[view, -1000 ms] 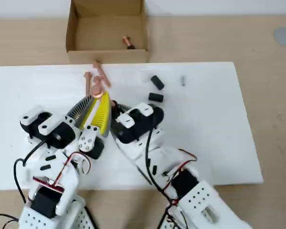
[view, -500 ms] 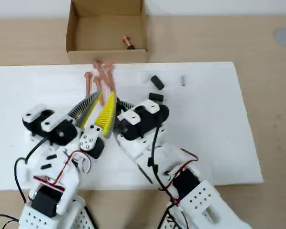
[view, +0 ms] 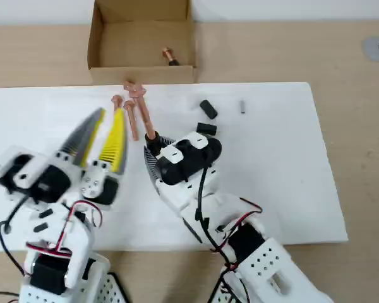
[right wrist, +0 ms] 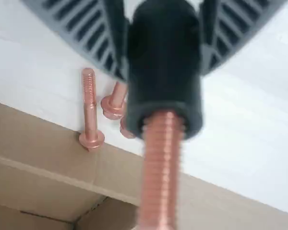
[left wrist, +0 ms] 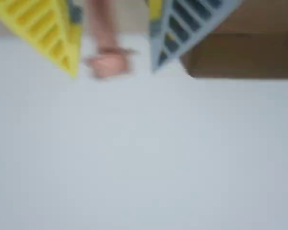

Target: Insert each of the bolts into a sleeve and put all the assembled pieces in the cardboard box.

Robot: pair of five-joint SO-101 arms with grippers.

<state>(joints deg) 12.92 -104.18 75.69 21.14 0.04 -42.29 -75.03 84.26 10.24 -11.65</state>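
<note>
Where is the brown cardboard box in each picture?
High view: brown cardboard box at the white sheet's far edge.
Left wrist view: box just beyond the sheet's edge.
Right wrist view: box beyond the loose copper bolts.
Shared landmark: the white sheet's far edge.

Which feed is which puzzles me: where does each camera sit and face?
High view: fixed overhead, looking down on both arms, loose bolts and the cardboard box.
Left wrist view: on the left wrist, past the open left gripper toward a loose bolt.
Right wrist view: on the right wrist, past the right gripper, shut on a sleeve with a bolt protruding.
Shared: all show the box and loose bolts.
</note>
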